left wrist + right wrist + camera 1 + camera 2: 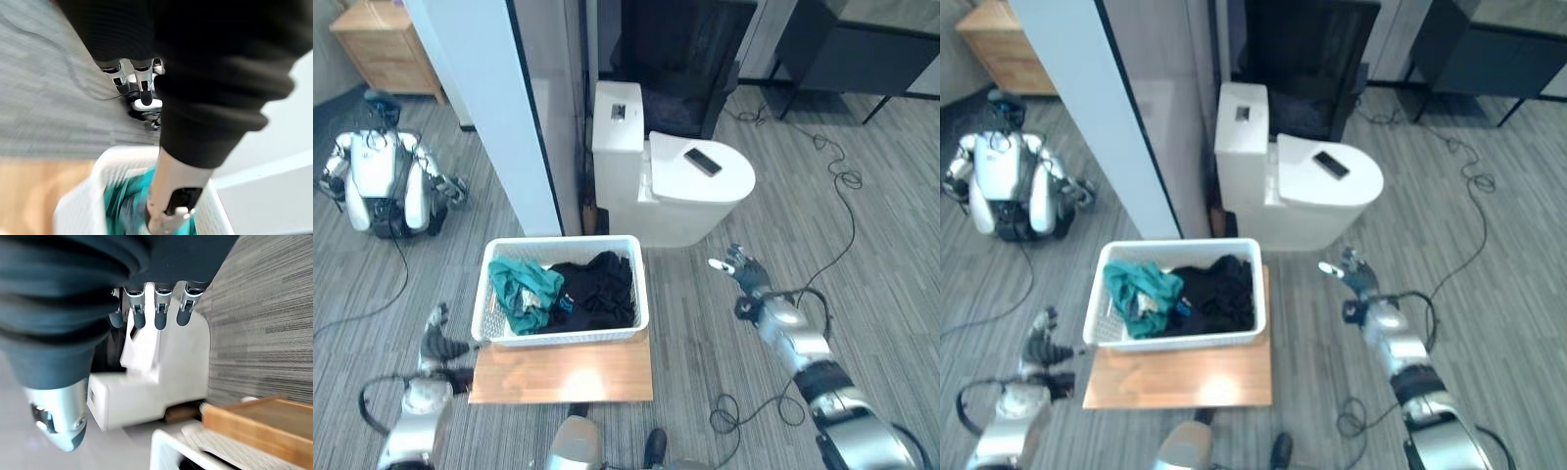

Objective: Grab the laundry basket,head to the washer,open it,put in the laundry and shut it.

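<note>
Nearest us: wooden table [563, 377], bearing the white laundry basket [489, 284] of teal and black clothes [592, 289]. Our left hand [435, 341], fingers straight, moves beside its left rim; our right hand [742, 266], fingers spread, hangs well apart. Beyond: white toilet [690, 191]. Step judged: grabbing the basket; next, both hands must close on its rims.

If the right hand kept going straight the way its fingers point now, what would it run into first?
Probably the white toilet. The right hand is open beside the laundry basket, its fingers aimed at the toilet's white body across bare carpet. Depth is hard to judge, so it might pass just off the toilet's side.
</note>
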`<state>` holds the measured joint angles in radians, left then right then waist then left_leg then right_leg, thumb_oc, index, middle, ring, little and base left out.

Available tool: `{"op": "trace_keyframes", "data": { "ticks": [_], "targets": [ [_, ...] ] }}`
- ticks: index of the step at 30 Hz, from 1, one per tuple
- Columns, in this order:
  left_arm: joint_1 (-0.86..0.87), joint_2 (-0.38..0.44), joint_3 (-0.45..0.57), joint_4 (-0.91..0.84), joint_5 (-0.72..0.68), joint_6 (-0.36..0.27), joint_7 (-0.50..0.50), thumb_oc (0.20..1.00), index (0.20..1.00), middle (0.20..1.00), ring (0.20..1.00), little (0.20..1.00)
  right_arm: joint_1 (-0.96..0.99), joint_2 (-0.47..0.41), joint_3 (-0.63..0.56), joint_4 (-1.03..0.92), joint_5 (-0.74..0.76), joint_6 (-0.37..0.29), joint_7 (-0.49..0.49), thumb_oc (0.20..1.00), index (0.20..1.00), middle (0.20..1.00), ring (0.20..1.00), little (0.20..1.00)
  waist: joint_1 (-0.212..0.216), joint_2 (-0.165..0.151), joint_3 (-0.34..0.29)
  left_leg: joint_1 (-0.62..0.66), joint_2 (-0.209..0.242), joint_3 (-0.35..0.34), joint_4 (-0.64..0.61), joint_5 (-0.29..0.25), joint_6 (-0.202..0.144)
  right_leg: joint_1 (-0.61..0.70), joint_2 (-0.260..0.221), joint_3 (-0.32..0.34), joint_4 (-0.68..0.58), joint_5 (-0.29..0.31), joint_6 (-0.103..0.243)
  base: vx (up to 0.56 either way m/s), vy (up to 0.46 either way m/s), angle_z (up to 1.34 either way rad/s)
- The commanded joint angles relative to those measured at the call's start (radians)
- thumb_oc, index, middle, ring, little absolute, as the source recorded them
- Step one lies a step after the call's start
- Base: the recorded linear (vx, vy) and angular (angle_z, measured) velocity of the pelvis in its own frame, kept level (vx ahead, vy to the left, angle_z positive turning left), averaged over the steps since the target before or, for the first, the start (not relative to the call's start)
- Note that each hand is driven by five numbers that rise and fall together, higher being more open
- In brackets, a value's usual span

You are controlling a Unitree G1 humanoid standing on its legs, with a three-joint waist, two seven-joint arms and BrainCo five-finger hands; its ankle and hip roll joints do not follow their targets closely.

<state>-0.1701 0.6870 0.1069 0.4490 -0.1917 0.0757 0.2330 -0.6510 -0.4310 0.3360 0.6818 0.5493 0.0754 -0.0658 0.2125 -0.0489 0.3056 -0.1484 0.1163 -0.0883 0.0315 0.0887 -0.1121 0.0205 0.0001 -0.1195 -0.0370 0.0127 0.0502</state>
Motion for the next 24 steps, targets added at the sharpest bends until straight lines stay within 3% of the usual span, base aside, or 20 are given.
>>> {"op": "trace_keyframes", "data": {
  "ticks": [1, 4, 8, 12, 13, 17, 24],
  "targets": [
    [-0.193, 0.145, -0.049, 0.037, -0.05, -0.009, 0.052, 1.0, 1.0, 1.0, 1.0, 1.0, -0.101, -0.015, 0.031, 0.002, 0.037, -0.008, -0.032, 1.0, 1.0, 1.0, 1.0, 1.0, -0.006, -0.04, 0.045, -0.058, -0.011, -0.002, 0.108, -0.09, 0.048, -0.076, -0.094, 0.005, 0.021, 0.043, 0.022, -0.25, -0.051, 0.18],
    [-0.416, 0.259, -0.187, 0.137, -0.106, 0.01, 0.035, 1.0, 1.0, 1.0, 1.0, 1.0, -0.187, -0.009, 0.073, 0.069, 0.061, 0.007, -0.042, 1.0, 1.0, 1.0, 1.0, 1.0, -0.004, -0.048, 0.087, -0.105, -0.015, -0.017, 0.117, -0.072, 0.045, -0.116, -0.096, -0.016, 0.038, 0.052, 0.025, -0.13, -0.025, 0.16],
    [-0.668, 0.33, -0.397, 0.244, -0.17, 0.021, 0.003, 1.0, 1.0, 1.0, 1.0, 1.0, -0.236, -0.017, 0.125, 0.111, 0.112, 0.025, -0.043, 1.0, 1.0, 1.0, 1.0, 1.0, -0.002, -0.056, 0.121, -0.141, -0.021, -0.03, 0.111, -0.053, 0.041, -0.15, -0.102, -0.039, 0.043, 0.064, 0.031, -0.07, -0.02, 0.14],
    [-0.896, 0.293, -0.599, 0.434, -0.208, 0.026, -0.029, 1.0, 1.0, 1.0, 1.0, 1.0, -0.257, -0.038, 0.188, 0.105, 0.174, 0.023, -0.047, 1.0, 1.0, 1.0, 1.0, 1.0, -0.008, -0.062, 0.151, -0.174, -0.029, -0.043, 0.103, -0.037, 0.039, -0.18, -0.107, -0.055, 0.04, 0.077, 0.037, -0.06, -0.012, 0.24],
    [-0.97, 0.265, -0.688, 0.545, -0.238, 0.027, -0.056, 1.0, 1.0, 1.0, 1.0, 1.0, -0.266, -0.05, 0.222, 0.101, 0.197, 0.022, -0.052, 1.0, 1.0, 1.0, 1.0, 1.0, -0.011, -0.059, 0.161, -0.185, -0.031, -0.046, 0.103, -0.033, 0.039, -0.19, -0.11, -0.062, 0.04, 0.08, 0.04, -0.03, -0.003, 0.04],
    [-1.036, 0.219, -0.806, 0.646, -0.262, 0.045, -0.111, 1.0, 1.0, 1.0, 1.0, 1.0, -0.281, -0.058, 0.27, 0.103, 0.229, 0.022, -0.051, 1.0, 1.0, 1.0, 1.0, 1.0, -0.013, -0.057, 0.174, -0.197, -0.038, -0.051, 0.103, -0.028, 0.04, -0.2, -0.114, -0.067, 0.04, 0.085, 0.041, -0.03, 0.01, 0.04],
    [-1.071, 0.116, -0.862, 0.844, -0.296, 0.076, -0.163, 1.0, 1.0, 1.0, 1.0, 1.0, -0.341, -0.029, 0.342, 0.157, 0.245, 0.028, -0.052, 1.0, 1.0, 1.0, 1.0, 1.0, -0.02, -0.059, 0.182, -0.202, -0.038, -0.048, 0.101, -0.025, 0.041, -0.208, -0.116, -0.069, 0.034, 0.094, 0.042, 0.0, 0.001, 0.0]
  ]
}}
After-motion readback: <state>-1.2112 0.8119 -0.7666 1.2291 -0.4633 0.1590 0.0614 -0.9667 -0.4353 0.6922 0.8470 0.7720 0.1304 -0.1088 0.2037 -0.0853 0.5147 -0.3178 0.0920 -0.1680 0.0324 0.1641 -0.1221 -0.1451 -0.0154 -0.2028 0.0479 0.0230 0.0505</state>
